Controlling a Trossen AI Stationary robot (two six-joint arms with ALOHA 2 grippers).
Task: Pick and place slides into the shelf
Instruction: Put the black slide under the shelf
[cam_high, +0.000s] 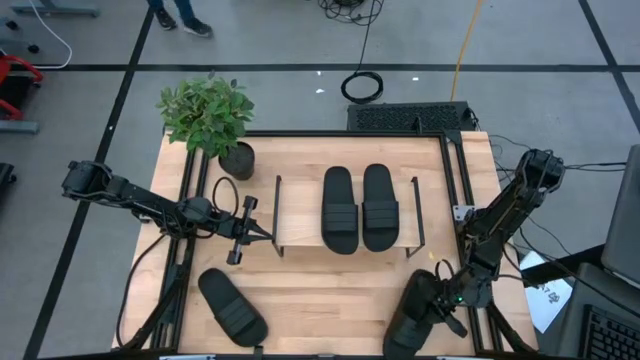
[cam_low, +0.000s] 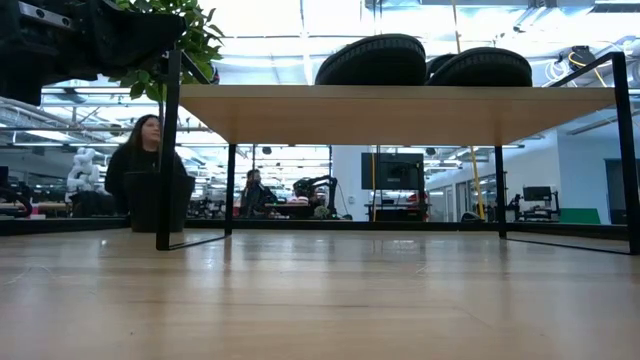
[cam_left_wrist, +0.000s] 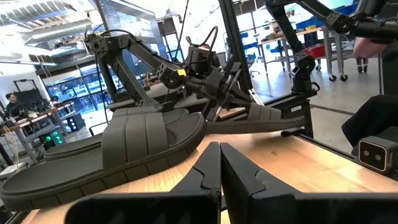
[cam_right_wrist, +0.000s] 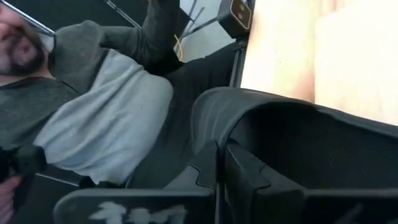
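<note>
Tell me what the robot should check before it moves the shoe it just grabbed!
1. Right gripper fingers shut on the near-right slide: ok.
2. Grip firm enough to lift: cannot tell.
3. Room left on the shelf beside the two slides on it: ok, bare board on the left part.
4. Left gripper out of the way: not ok, it sits at the shelf's left edge.
5. Last slide waiting on the table: ok.

A potted plant is set at the table's far left corner; a seated person is seen beyond.
</note>
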